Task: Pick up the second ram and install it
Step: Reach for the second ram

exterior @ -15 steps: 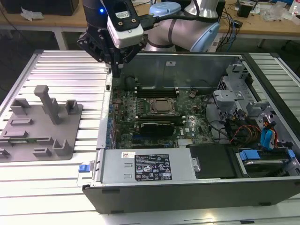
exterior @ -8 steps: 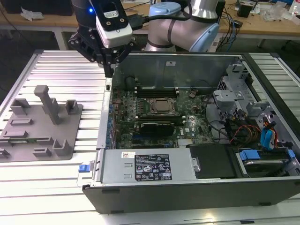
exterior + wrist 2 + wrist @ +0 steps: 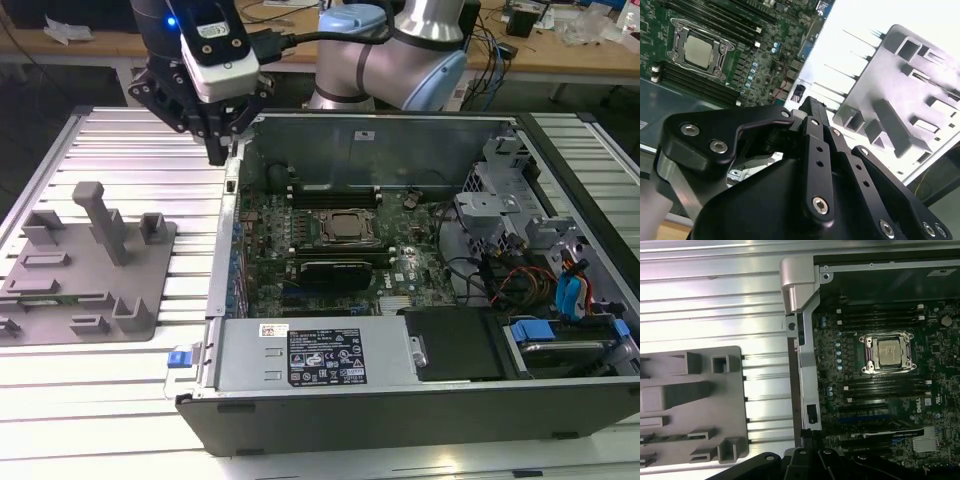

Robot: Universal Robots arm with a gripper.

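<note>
Gripper point(image 3: 218, 150) hangs at the computer case point(image 3: 380, 140) wall, 11 o'clock corner in the exterior view, fingers together, nothing held. The second ram point(image 3: 45, 297) seems to lie in the grey holder tray point(image 3: 150, 270), in its 7 o'clock slot. A good pick likely needs the fingers spread and squared across the stick's long edges.
</note>
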